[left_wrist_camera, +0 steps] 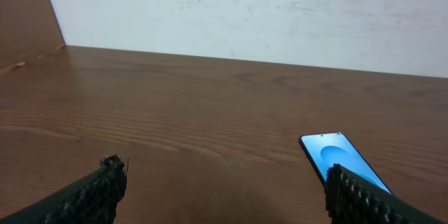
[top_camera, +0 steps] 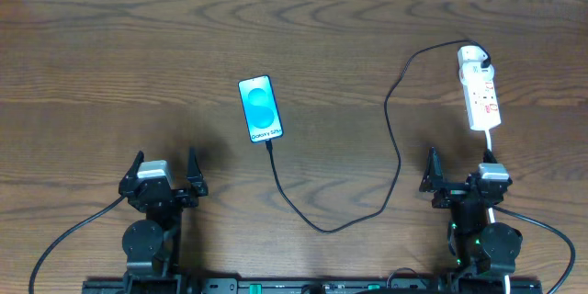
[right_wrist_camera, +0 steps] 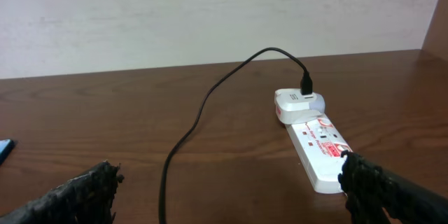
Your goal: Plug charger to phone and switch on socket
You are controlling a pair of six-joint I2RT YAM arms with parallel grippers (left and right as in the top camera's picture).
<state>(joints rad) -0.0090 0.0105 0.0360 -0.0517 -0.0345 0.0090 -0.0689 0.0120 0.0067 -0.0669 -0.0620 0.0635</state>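
Observation:
The phone lies flat at the table's middle, its blue screen lit. The charger, a thin black cable, runs from the phone's near edge in a loop to the far end of the socket, a white strip at the right. Its tip touches the phone; I cannot tell whether it is seated. My left gripper stands open, near and left of the phone, holding nothing. My right gripper stands open just in front of the socket. In the left wrist view the phone lies beyond my right finger. In the right wrist view the socket lies ahead on the right, with the cable curving left.
A white cord leaves the socket's near end and passes the right arm. A pale wall closes off the table's far side. Brown wooden tabletop spreads left of the phone.

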